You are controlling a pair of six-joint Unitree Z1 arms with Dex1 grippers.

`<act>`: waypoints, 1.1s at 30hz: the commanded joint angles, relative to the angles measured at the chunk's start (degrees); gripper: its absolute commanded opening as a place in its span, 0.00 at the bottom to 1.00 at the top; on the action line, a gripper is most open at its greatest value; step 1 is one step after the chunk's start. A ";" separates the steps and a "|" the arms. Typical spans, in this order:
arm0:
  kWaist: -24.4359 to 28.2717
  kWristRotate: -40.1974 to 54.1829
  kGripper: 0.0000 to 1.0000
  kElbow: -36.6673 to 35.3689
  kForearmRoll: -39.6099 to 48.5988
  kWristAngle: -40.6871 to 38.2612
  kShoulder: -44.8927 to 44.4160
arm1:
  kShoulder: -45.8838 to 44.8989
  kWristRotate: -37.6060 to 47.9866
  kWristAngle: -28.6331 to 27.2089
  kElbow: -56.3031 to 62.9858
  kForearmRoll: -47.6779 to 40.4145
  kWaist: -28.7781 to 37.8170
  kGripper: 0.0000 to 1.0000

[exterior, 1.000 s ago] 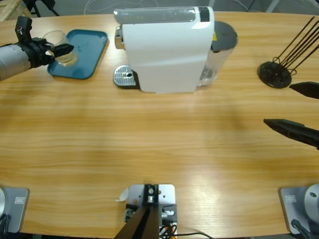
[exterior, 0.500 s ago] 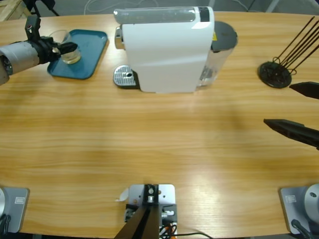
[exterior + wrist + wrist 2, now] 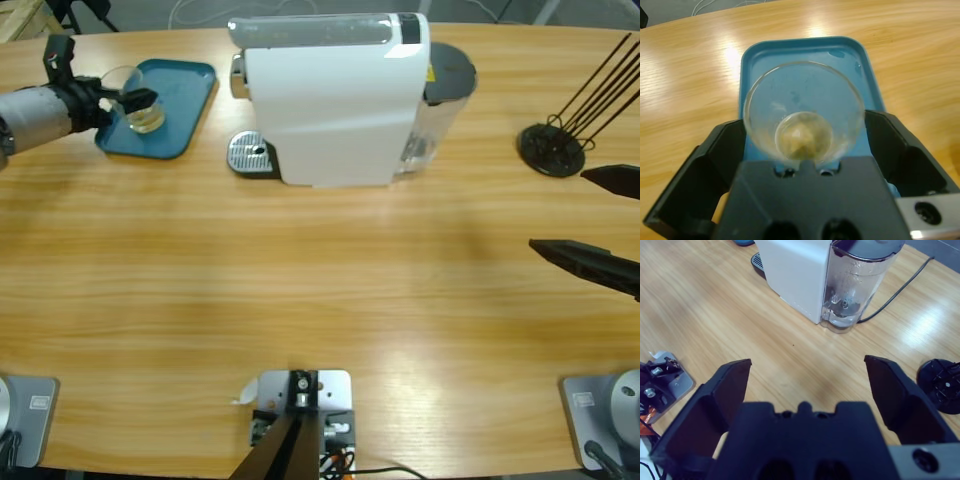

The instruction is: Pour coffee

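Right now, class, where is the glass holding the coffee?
In the high view the glass sits far left over the blue tray, between the left end effector's jaws, left of the white coffee machine.

mid-table: open wood | back centre: coffee machine (image 3: 335, 100) blocks | far-right: black rack (image 3: 553, 148) | far-left: blue tray (image 3: 180, 110)

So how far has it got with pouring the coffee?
Early on, it seems. The left tool has its jaws around a glass holding a little coffee over the blue tray. Nothing shows poured yet. The right tool hangs open, unused.
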 commanded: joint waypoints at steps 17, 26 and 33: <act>-40.75 -2.31 1.00 0.07 49.84 -0.43 -32.56 | 7.12 -0.34 3.25 1.35 -0.93 0.68 1.00; -40.75 1.03 1.00 0.46 47.82 4.28 -36.32 | 9.44 -0.20 4.95 1.17 -1.58 0.68 1.00; -40.71 2.16 1.00 3.03 47.89 7.47 -41.61 | 10.05 -0.16 5.46 1.03 -1.63 0.68 1.00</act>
